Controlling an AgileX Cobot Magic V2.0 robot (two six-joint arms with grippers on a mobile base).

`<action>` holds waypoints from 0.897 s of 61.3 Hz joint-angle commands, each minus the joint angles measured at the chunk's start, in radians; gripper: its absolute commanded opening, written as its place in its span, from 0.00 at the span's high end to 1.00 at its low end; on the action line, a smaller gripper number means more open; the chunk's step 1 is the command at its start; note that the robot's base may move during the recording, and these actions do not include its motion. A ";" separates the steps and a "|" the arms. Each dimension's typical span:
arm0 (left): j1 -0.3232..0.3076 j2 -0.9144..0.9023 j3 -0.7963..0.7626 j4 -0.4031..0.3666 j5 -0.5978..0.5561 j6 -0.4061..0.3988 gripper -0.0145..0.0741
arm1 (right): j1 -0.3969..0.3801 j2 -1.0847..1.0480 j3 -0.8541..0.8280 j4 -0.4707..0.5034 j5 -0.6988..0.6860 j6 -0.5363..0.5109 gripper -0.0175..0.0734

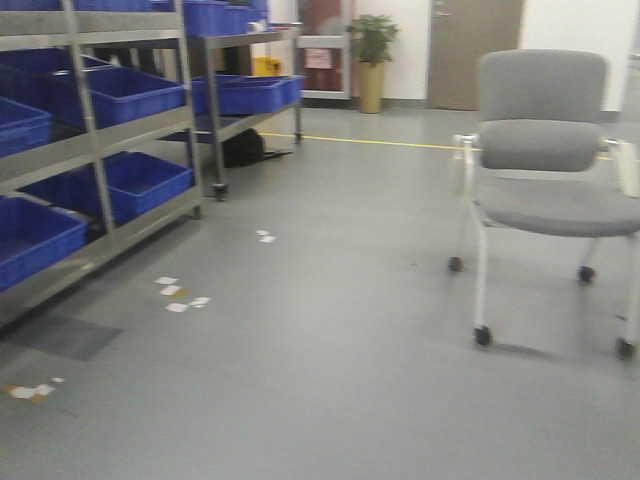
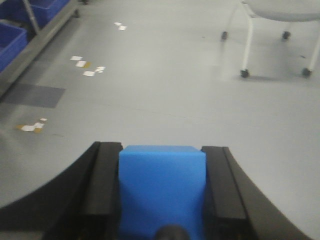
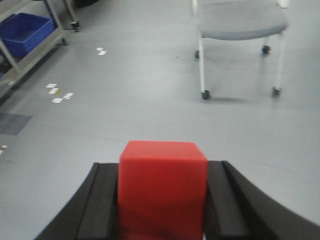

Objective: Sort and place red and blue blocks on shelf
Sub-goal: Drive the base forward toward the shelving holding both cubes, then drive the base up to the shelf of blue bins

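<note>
A bright blue block [image 2: 162, 187] fills the space between the black fingers [image 2: 102, 180] of my left gripper [image 2: 161, 150], which is shut on it above the grey floor. My right gripper [image 3: 163, 167] is shut on the red block [image 3: 162, 187], whose top pokes out past the fingers [image 3: 222, 197]. The shelf [image 1: 95, 140] stands at the left in the front view, a steel rack with several levels. Neither gripper shows in the front view.
Large blue bins [image 1: 125, 92] fill the rack's levels. A grey wheeled chair [image 1: 545, 190] stands at the right, also seen as the chair [image 3: 240, 22] ahead of the right wrist. Paper scraps [image 1: 178, 293] lie on the floor. A second rack [image 1: 245, 70] and a potted plant [image 1: 371, 55] are farther back.
</note>
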 commanded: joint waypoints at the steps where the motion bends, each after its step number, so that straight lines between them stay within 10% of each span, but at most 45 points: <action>1: -0.001 0.005 -0.030 0.007 -0.071 -0.008 0.69 | -0.006 0.003 -0.029 -0.004 -0.093 -0.002 0.74; 55: -0.001 0.005 -0.030 0.007 -0.071 -0.008 0.69 | -0.006 0.003 -0.029 -0.004 -0.093 -0.002 0.74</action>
